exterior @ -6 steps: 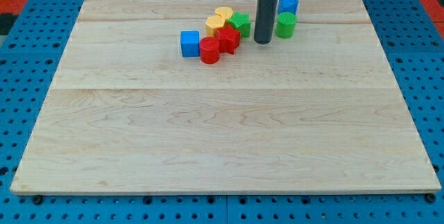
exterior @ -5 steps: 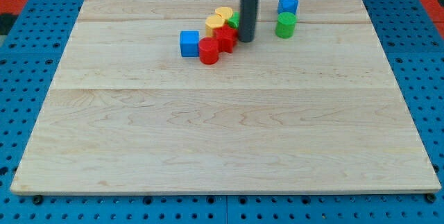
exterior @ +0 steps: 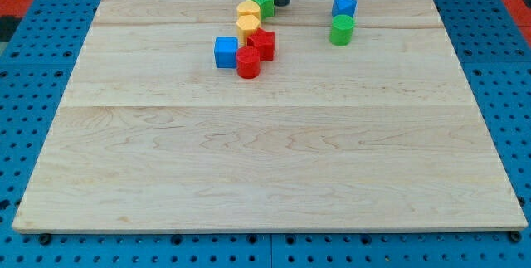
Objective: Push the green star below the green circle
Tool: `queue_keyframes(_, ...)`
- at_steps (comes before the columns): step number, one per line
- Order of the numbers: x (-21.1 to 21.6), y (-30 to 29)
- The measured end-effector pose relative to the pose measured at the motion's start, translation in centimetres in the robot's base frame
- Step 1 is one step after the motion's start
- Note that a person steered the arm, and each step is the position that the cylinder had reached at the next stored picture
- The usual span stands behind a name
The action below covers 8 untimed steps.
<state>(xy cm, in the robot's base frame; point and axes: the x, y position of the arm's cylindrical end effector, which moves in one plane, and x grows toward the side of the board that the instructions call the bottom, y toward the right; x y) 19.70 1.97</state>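
The green star (exterior: 264, 2) lies near the board's top edge, touching a yellow block (exterior: 248, 10). My tip (exterior: 281, 4) stands just to the star's right, against it. The green circle (exterior: 341, 30) stands to the view's right, apart from the star and lower in the view. The rod rises out of the view's top.
A second yellow block (exterior: 247, 26), a red star (exterior: 262, 43), a red cylinder (exterior: 248, 61) and a blue cube (exterior: 226, 52) cluster below the green star. Another blue block (exterior: 343, 7) sits just above the green circle. The wooden board (exterior: 265, 168) lies on a blue pegboard.
My tip moved left and up the view, pushing the green star and the yellow blocks toward the board's top edge. The green circle stayed put.
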Motion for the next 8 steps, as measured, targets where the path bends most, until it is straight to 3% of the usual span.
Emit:
queue_keyframes(2,1.1,-8.7)
queue_keyframes(3,3.6,-8.7)
queue_keyframes(7,16.9,0.8)
queue_keyframes(8,15.9,1.3)
